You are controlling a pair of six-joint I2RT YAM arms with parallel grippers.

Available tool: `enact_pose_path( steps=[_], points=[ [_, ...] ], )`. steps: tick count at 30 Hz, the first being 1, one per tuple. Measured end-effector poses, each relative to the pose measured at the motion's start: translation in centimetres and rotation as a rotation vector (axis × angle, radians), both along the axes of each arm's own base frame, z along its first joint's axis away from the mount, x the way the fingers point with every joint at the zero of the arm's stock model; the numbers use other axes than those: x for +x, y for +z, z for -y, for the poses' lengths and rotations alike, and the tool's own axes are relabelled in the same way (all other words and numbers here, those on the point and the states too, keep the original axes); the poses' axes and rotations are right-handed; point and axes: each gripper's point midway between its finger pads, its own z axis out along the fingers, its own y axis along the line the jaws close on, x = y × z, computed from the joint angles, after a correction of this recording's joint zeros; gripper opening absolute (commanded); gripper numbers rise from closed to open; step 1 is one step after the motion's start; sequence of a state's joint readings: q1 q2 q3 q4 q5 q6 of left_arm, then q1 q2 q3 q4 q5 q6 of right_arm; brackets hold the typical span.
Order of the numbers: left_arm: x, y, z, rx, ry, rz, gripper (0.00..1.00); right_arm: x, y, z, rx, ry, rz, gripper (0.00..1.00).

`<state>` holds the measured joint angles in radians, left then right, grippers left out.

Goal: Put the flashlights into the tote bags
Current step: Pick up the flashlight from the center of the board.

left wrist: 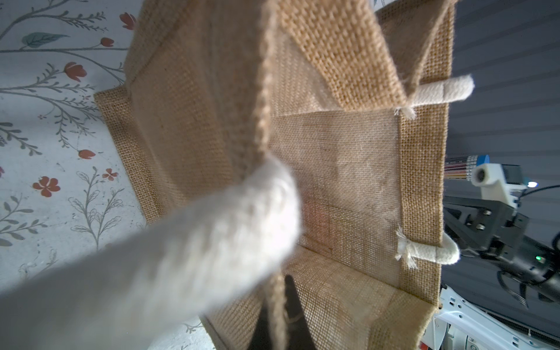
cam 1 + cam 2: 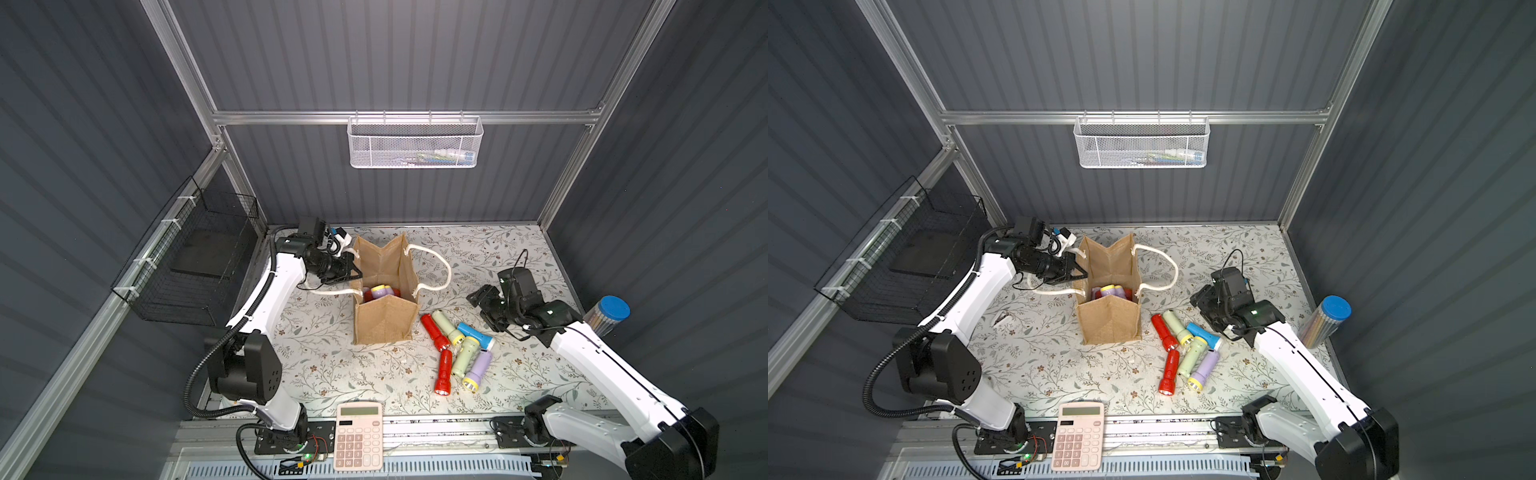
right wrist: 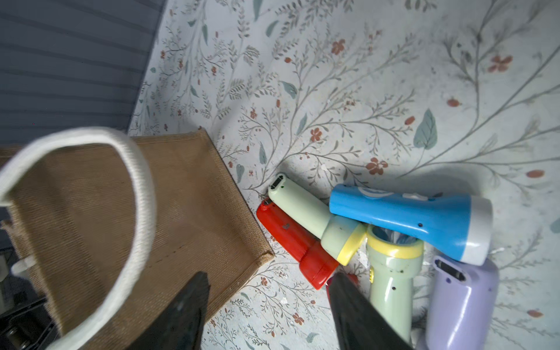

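The tan jute tote bag [image 2: 384,322] stands open mid-table, white rope handles draped to both sides. Inside it lie a lilac yellow-rimmed flashlight [image 2: 380,291] and red ones. My left gripper [image 2: 355,272] is shut on the bag's left rim; in the left wrist view the jute edge [image 1: 277,291] runs between the dark jaws. Several flashlights lie in a pile right of the bag: red [image 2: 434,332], pale green [image 3: 306,209], blue [image 3: 424,221], a second green [image 2: 464,357], lilac [image 3: 463,300] and another red [image 2: 444,372]. My right gripper [image 3: 269,277] hangs open and empty above the table beside the pile.
A pink calculator [image 2: 359,436] lies at the front edge. A blue-capped pencil tube [image 2: 606,316] stands at the right wall. A white mesh basket [image 2: 415,143] hangs on the back wall and a black wire basket [image 2: 195,266] on the left wall.
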<state>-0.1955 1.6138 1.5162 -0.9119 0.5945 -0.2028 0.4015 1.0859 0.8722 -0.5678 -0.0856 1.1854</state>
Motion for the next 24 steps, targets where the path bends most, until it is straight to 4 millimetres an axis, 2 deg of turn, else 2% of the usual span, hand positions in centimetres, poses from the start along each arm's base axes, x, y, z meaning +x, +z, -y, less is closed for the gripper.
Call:
enact_pose_path(
  steps=[4, 14, 24],
  points=[
    [0.0, 0.0, 0.0, 0.0, 0.0, 0.0, 0.0, 0.0, -2.2, -0.3, 0.044, -0.049, -0.082, 0.63],
    [0.0, 0.0, -0.1, 0.004, 0.002, 0.001, 0.0, 0.8, -5.4, -0.9, 0.106, -0.158, -0.217, 0.55],
    [0.1, -0.1, -0.1, 0.007, 0.003, 0.002, 0.0, -0.5, -9.0, 0.0, 0.096, -0.337, -0.345, 0.53]
  ],
)
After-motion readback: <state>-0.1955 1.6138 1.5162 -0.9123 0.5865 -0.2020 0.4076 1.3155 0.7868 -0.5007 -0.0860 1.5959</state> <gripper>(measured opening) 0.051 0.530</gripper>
